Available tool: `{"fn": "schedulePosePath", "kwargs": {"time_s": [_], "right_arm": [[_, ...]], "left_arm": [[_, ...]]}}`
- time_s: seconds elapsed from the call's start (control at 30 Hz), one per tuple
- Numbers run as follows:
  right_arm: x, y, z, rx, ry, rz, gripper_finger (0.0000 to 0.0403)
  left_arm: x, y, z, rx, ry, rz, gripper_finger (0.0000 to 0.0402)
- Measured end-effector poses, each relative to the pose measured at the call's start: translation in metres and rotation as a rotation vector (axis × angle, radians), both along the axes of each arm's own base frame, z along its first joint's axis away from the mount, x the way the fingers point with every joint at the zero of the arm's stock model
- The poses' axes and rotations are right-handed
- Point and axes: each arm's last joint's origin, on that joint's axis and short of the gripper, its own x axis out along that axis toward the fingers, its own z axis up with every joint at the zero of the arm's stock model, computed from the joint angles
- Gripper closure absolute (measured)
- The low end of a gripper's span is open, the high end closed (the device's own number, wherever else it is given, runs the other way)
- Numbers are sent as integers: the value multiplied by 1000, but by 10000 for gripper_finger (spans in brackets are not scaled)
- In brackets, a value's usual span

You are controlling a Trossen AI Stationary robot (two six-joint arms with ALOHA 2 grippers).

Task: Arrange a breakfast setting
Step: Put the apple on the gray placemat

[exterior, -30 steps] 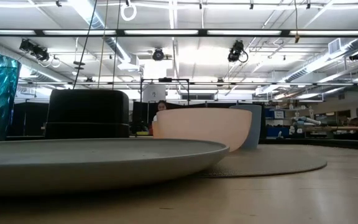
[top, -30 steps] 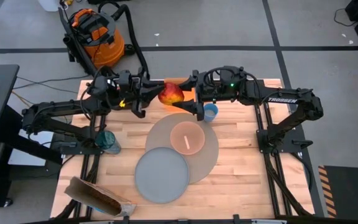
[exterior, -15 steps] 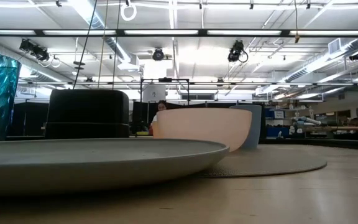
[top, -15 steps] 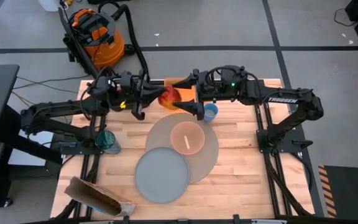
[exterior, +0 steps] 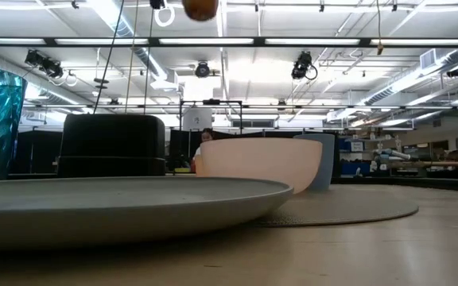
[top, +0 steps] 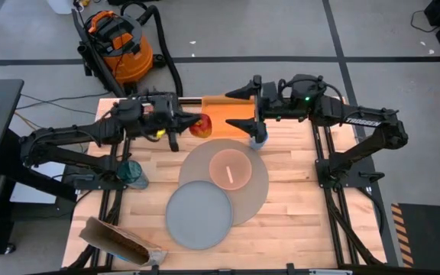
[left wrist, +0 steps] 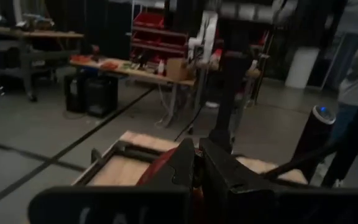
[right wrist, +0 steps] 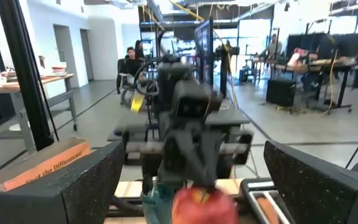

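An orange board [top: 221,108] lies along the table's far edge (a teal glass [top: 131,173] stands well apart).

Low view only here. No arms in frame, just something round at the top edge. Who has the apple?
Observer: The left gripper is shut on the apple, held up over the table's far side.
Operator: And the right gripper?
Observer: The right gripper is open, jaws wide, over the orange board, facing the apple but apart from it.
Operator: Anything inside the bowl? I only see its side.
Observer: The pink bowl sits on the mat with one slim pale thing lying in it, likely the spoon.
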Motion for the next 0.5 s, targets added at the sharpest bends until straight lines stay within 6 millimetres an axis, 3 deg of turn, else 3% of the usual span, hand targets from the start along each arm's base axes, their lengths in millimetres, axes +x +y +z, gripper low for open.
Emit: {"fn": "schedulePosePath", "kwargs": {"time_s": [0.2, 0.5], "right_arm": [[-9, 4, 7, -73, -25, 14, 11], [-4, 9, 6, -148, -46, 27, 23]], "left_arm": [[4, -5, -44, -39, 49, 13, 383], [-2, 0, -112, -54, 215, 51, 383]]}}
